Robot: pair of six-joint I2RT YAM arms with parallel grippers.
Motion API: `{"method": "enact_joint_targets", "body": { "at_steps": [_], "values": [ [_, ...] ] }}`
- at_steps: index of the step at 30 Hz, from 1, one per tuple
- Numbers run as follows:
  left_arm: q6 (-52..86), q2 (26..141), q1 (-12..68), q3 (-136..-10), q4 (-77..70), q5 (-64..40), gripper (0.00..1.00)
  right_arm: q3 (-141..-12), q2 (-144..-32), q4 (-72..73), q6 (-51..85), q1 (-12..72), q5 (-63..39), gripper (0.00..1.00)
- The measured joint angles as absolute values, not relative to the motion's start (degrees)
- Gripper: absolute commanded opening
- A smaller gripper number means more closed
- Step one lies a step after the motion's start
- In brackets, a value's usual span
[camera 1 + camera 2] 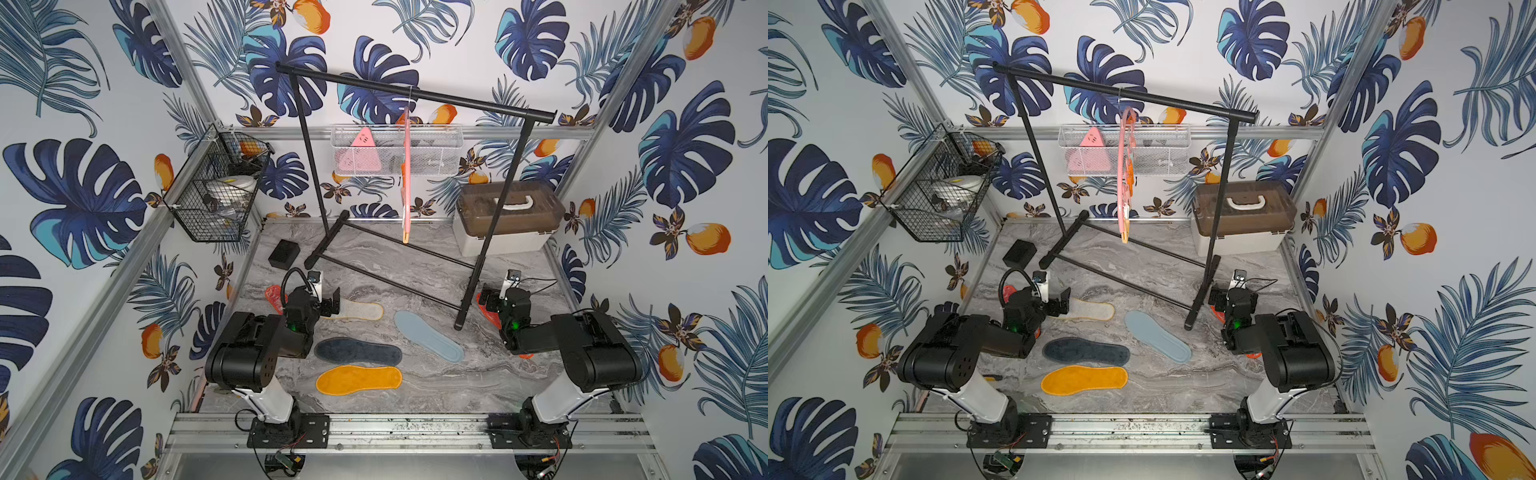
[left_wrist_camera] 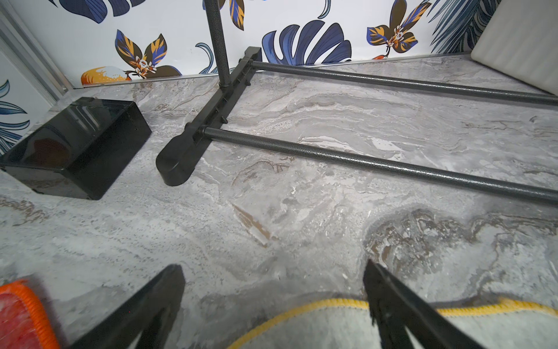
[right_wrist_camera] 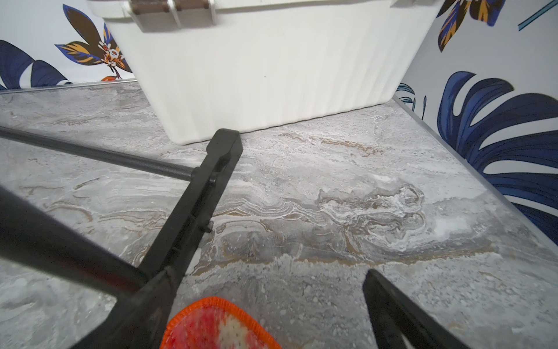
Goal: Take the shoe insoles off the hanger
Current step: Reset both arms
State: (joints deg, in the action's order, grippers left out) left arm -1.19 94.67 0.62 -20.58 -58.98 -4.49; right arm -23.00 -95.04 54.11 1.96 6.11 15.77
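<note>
The pink hanger (image 1: 406,174) (image 1: 1124,174) hangs from the black rail with no insole on its clips. All the shoe insoles that show lie flat on the marble table. They are orange (image 1: 358,379), dark navy (image 1: 357,351), blue-grey (image 1: 428,336), cream with a yellow edge (image 1: 361,311) (image 2: 332,329), and two red-orange mesh ones (image 1: 274,297) (image 3: 217,326). My left gripper (image 1: 334,305) (image 2: 274,278) hovers low and open over the cream insole's end. My right gripper (image 1: 487,302) (image 3: 271,281) hovers open over the right mesh insole, beside the rail's foot. Both hold nothing.
The black garment rail (image 1: 415,93) stands across the table, its foot (image 3: 196,205) close to my right gripper. A white box with a brown lid (image 1: 505,216) is at the back right, a small black box (image 2: 75,145) at the back left. Wire baskets (image 1: 216,195) hang on the walls.
</note>
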Motion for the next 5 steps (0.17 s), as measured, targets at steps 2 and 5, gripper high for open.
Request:
{"method": "enact_joint_targets", "body": {
  "at_steps": [2, 5],
  "values": [
    [-1.2, 94.7, 0.6, -20.6, -58.9, -4.5, 0.99, -23.0, -95.0, 54.1, 2.0, 6.2, 15.8, 1.0],
    [-1.2, 94.7, 0.6, -20.6, -58.9, -4.5, 0.99, -23.0, -95.0, 54.1, 2.0, 6.2, 15.8, 1.0]
  ]
}}
